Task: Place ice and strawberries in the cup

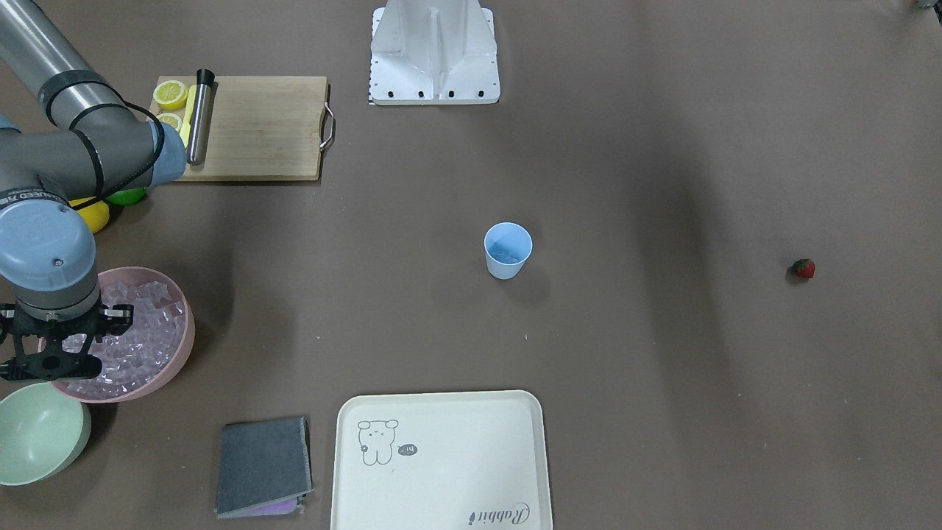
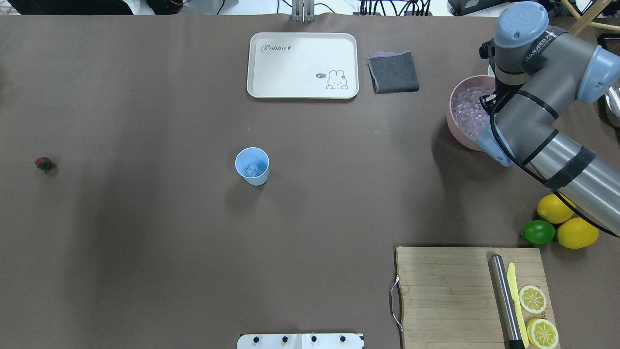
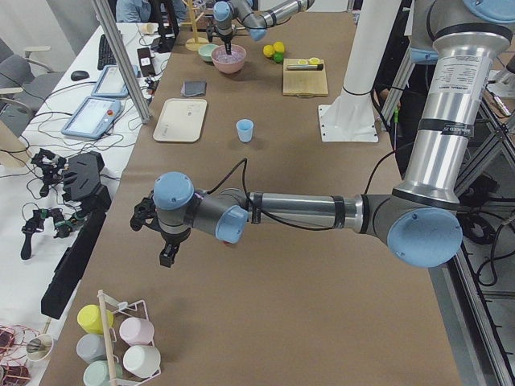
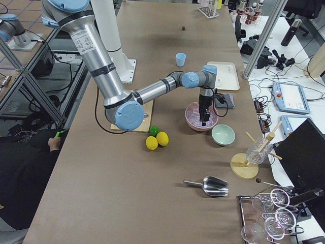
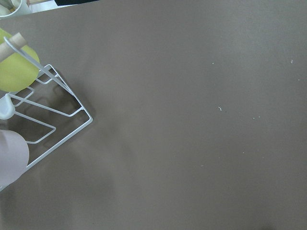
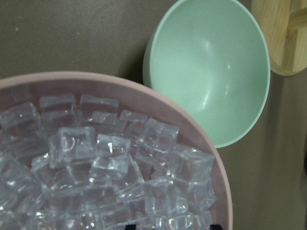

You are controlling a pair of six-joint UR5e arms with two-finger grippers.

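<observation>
Right gripper (image 1: 45, 366) hung over the pink bowl (image 1: 185, 346) at the robot's right end of the table, pointing down, with its tips low among the ice (image 1: 136, 324). In the right wrist view two dark fingertips (image 6: 128, 226) showed at the bottom edge, set apart, with cubes between them and nothing visibly clamped. The bowl was heaped with clear cubes; the pale green bowl (image 1: 37, 434) sat just beside it, close enough that touching or not could not be judged. The cup (image 2: 252, 166) stood upright near the table's middle, well apart from both arms, and one cube (image 2: 252, 169) lay in its bottom. The strawberry (image 2: 44, 164) lay alone on the brown cover far toward the robot's left side, well away from the cup. Left gripper (image 3: 165, 251) was held above bare table near a wire mug rack (image 3: 121, 338). It appeared only in the left side view, so whether its fingers were spread or closed could not be told. The left wrist camera recorded mostly table cover and a corner of that rack with mugs on it.
</observation>
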